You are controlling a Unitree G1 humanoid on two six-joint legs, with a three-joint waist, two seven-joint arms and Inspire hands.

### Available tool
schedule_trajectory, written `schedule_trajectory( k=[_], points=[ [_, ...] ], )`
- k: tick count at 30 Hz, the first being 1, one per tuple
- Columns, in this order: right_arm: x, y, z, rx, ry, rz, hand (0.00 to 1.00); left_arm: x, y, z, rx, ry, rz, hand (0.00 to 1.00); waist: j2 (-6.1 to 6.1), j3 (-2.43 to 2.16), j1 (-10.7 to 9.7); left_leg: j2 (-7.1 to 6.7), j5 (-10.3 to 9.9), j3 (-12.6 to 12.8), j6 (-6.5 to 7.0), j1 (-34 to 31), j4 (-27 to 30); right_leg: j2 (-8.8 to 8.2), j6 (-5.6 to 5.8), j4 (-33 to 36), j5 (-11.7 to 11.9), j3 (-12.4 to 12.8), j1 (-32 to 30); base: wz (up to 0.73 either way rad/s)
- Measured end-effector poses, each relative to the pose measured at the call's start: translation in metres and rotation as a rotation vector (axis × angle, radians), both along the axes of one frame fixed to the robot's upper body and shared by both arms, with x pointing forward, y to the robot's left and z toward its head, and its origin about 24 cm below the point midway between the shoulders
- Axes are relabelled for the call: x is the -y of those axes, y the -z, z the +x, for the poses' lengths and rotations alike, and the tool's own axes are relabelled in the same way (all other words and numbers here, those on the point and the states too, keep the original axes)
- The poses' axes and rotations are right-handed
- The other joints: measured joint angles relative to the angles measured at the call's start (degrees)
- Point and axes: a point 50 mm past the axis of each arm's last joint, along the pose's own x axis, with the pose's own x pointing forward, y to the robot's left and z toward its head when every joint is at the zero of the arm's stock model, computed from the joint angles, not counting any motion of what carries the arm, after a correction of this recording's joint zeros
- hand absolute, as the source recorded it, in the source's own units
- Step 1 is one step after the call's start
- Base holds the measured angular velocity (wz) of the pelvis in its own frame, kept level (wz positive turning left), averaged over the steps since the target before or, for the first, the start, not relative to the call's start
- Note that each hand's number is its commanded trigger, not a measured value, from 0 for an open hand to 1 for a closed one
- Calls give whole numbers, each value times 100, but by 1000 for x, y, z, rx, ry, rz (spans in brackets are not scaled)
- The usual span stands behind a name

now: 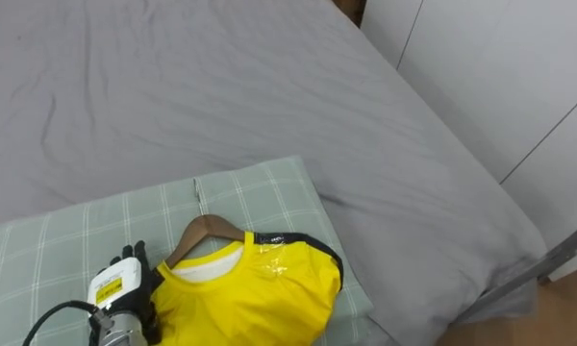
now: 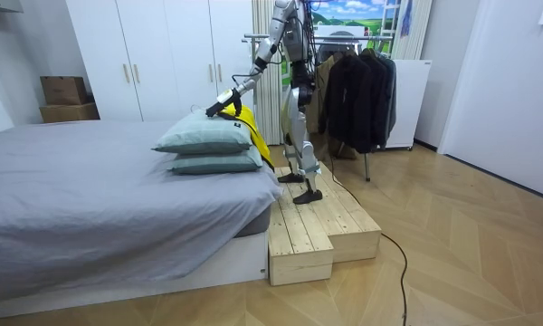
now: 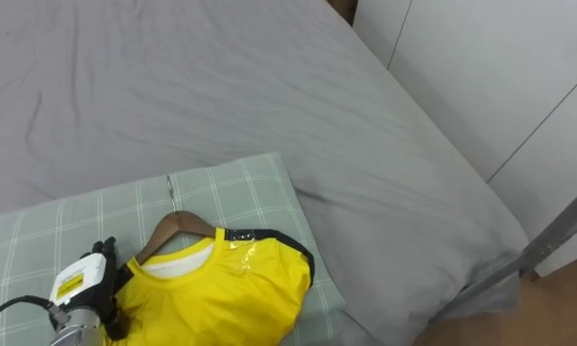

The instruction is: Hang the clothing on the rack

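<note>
A yellow shirt (image 1: 255, 293) with a black-trimmed shoulders lies on a wooden hanger (image 1: 208, 229) whose metal hook (image 1: 199, 193) points up the bed. Both rest on the top green checked pillow (image 1: 87, 226). My left hand (image 1: 133, 281) comes in from the lower left, its dark fingers open beside the hanger's left shoulder at the shirt's edge. In the room view I stand on a wooden platform (image 2: 317, 226) beside the bed, leaning an arm out over the pillows, with the yellow shirt (image 2: 252, 129) hanging off their near edge.
The grey bed (image 1: 231, 86) stretches away ahead. White wardrobe doors (image 1: 519, 77) stand to the right of it. Behind me a clothes rack (image 2: 339, 38) holds dark garments (image 2: 355, 91). Two stacked pillows (image 2: 208, 149) lie at the bed's end.
</note>
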Motion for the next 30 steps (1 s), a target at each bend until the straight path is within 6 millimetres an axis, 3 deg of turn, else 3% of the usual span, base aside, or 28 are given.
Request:
schedule_trajectory(
  k=[14, 26, 27, 28, 30],
  points=[
    [1, -1, 7, 31, 34, -18, 0, 2, 8, -5, -101, 6, -43, 0, 105, 55, 18, 6, 1, 17, 0, -129, 42, -10, -12, 46, 23, -2, -149, 0],
    [3, -2, 8, 30, 32, -16, 0, 0, 11, -8, -155, -11, -70, 2, 140, 36, 14, 0, 1, 146, 0, -82, 63, -20, -8, 92, 25, 26, -154, -1],
    [3, -2, 8, 30, 32, -16, 0, 0, 11, -8, -160, -11, -73, 13, 143, 34, 13, 0, 1, 170, 0, -78, 64, -21, -8, 96, 25, 33, -154, -3],
    [3, -2, 8, 30, 32, -16, 0, 0, 11, -8, -162, -10, -73, 47, 144, 34, 12, -1, 1, 174, 0, -74, 66, -22, -8, 97, 25, 37, -154, 0],
    [3, -2, 8, 29, 32, -15, 0, 0, 11, -8, -163, -10, -74, 74, 144, 34, 12, -3, 1, 175, 0, -72, 73, -25, -8, 102, 25, 38, -154, 0]
  ],
)
